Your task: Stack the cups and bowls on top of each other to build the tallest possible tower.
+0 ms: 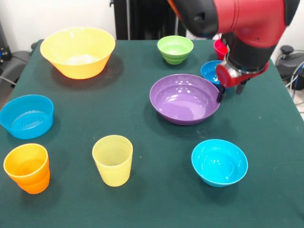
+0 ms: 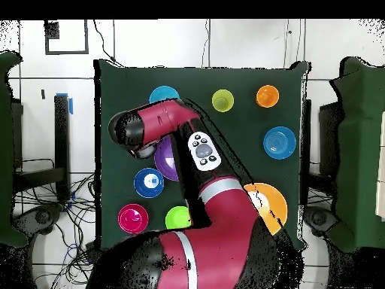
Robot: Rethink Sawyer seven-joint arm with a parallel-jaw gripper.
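Hanging low over the purple bowl's (image 1: 185, 99) right rim, the gripper (image 1: 230, 92) shows two dark fingertips wide apart with nothing between them. Going left to right in the front view: an orange cup (image 1: 27, 167) and a light blue straight-sided bowl (image 1: 26, 116), both upright and empty; a large yellow-orange bowl (image 1: 78, 51); a pale yellow ribbed cup (image 1: 113, 159), mouth up; a lime green bowl (image 1: 175, 49); a cyan bowl (image 1: 219, 162); a dark blue bowl (image 1: 209, 71) and a red bowl (image 1: 220, 49) partly behind the arm (image 1: 247, 23).
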